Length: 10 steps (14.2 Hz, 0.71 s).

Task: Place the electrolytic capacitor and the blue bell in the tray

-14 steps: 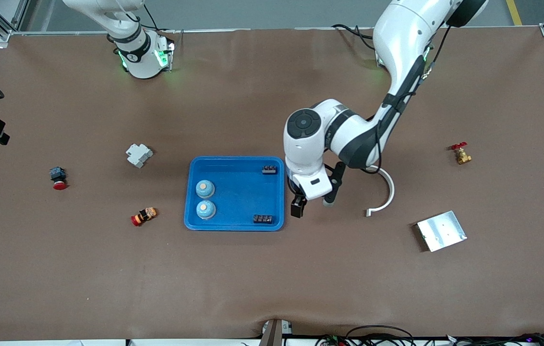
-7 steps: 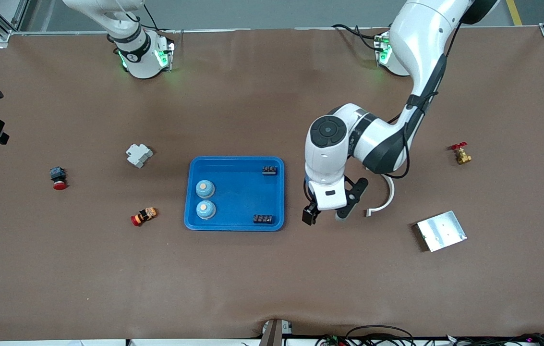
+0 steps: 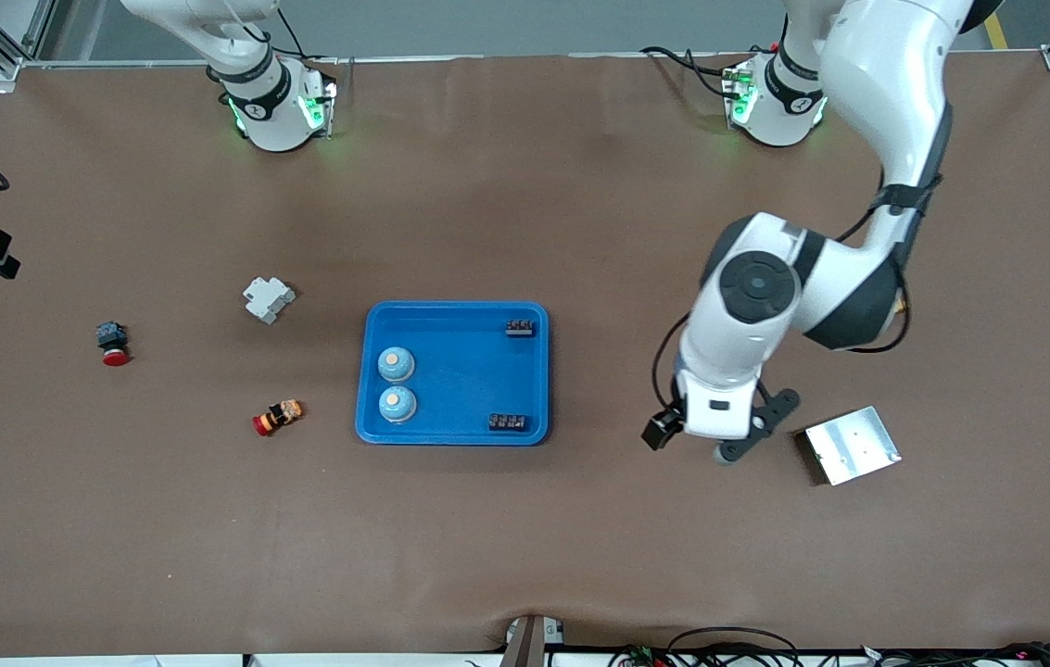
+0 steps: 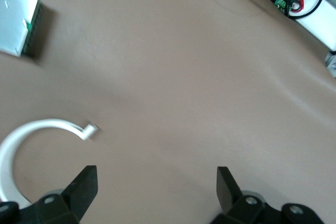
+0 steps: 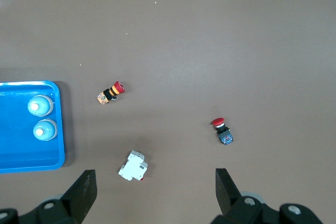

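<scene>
Clock with 12 toward the robot bases: both blue bells already sit in the blue tray, at about 9 and 8. The two small black ridged parts, the capacitors I guess, are at 1 and 5.

My take is the bells are light, hard and a bit slick on the dome, so pinch low across the base. The black bits look stiff and tiny, so grab them across the long sides.

The left gripper hangs empty with fingers spread over bare table at the tray's 4, and the silver plate is at its 3. The right gripper waits up high, also spread and empty.
</scene>
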Available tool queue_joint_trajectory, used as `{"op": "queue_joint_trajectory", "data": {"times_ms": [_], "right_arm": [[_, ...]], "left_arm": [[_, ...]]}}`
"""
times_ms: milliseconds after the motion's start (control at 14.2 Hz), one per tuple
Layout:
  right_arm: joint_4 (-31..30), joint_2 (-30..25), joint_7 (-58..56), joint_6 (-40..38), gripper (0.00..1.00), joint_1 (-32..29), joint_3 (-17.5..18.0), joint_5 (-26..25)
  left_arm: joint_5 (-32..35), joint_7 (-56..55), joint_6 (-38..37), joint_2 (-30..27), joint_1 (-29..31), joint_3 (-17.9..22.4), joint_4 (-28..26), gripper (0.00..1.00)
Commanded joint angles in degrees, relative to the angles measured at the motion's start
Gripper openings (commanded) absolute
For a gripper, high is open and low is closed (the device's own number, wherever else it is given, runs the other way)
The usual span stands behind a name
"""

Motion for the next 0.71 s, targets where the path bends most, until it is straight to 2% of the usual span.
{"op": "queue_joint_trajectory", "data": {"times_ms": [0,353,636], "right_arm": [[1.6,0.8,-0.3,-1.1,1.00,0.5,0.1,-0.6],[1.6,0.8,-0.2,-1.0,1.00,0.2,0.1,-0.5],[1.6,0.8,-0.2,-1.0,1.00,0.2,0.1,-0.4]], "left_arm": [[-2.3,10.6,-1.5,-2.4,3.8,-1.0,-1.4,1.00],[-2.8,31.7,-4.8,-4.4,8.6,-0.9,-1.4,1.00],[-2.9,40.7,-4.8,-5.8,12.1,-0.9,-1.3,1.00]]}}
